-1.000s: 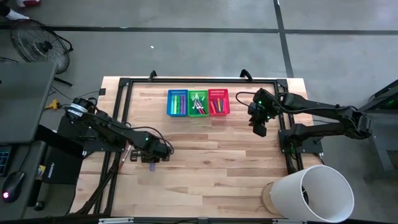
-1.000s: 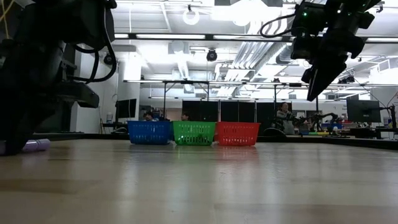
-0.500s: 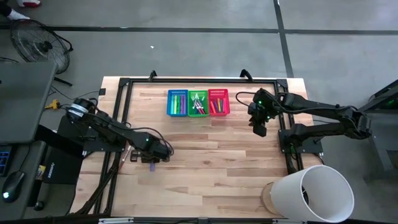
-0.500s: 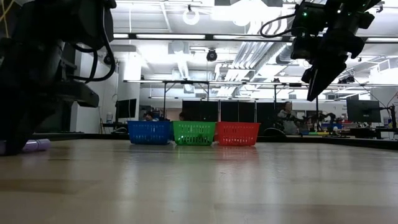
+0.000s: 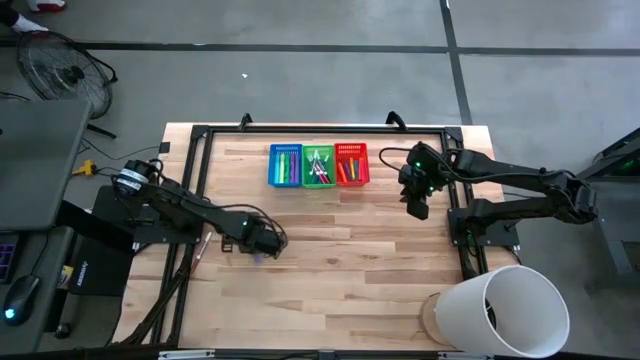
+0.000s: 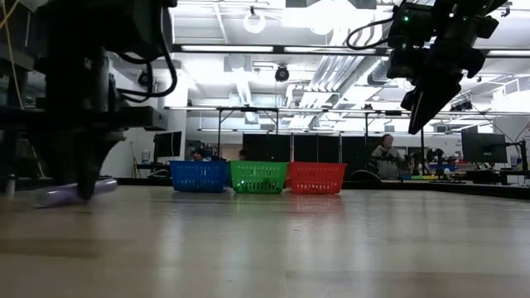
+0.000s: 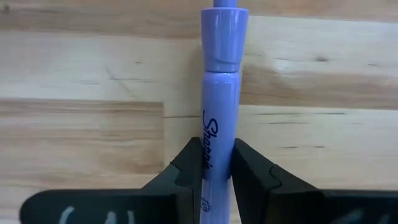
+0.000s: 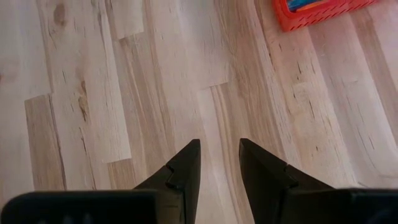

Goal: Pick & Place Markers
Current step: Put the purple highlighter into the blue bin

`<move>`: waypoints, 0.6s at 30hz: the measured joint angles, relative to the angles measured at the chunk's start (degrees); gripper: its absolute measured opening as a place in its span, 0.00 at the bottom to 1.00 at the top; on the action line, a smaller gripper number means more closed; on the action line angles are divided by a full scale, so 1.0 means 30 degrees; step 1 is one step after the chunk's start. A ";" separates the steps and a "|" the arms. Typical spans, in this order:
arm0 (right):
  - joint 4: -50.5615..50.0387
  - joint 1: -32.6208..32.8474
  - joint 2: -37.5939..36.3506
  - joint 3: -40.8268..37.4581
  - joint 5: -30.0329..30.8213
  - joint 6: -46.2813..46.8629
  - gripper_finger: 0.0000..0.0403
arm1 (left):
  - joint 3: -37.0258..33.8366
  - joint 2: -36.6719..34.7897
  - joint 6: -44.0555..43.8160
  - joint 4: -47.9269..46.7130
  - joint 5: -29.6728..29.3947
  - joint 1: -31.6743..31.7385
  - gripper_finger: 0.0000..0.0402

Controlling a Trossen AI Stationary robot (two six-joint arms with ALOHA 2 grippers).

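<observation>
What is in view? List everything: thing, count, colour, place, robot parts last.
Table: one, pale wood, centre.
Baskets: three, blue, green, red, side by side at the far edge.
Sorted markers: count unclear, mixed colours, inside the baskets.
Purple marker: one, in the left tool's grip.
White cylinder: one, near right corner.
Left tool: shut on the marker, left side of the table.
Right tool: open, empty, right of the red basket.

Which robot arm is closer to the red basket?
The right one. The right gripper hangs just beside the red basket, over bare table. The left gripper is far off on the other side, its jaws shut on the purple marker.
</observation>
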 joint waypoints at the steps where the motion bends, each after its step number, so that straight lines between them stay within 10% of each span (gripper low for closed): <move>1: 0.0000 0.0000 0.0007 0.0000 0.0000 -0.0085 0.25 | 0.0041 0.0000 0.0001 0.0079 -0.0121 0.0142 0.14; 18: -0.0058 -0.0003 0.0007 0.0000 0.0000 -0.0139 0.25 | 0.2722 -0.0022 0.6706 0.1320 -0.0160 0.4449 0.14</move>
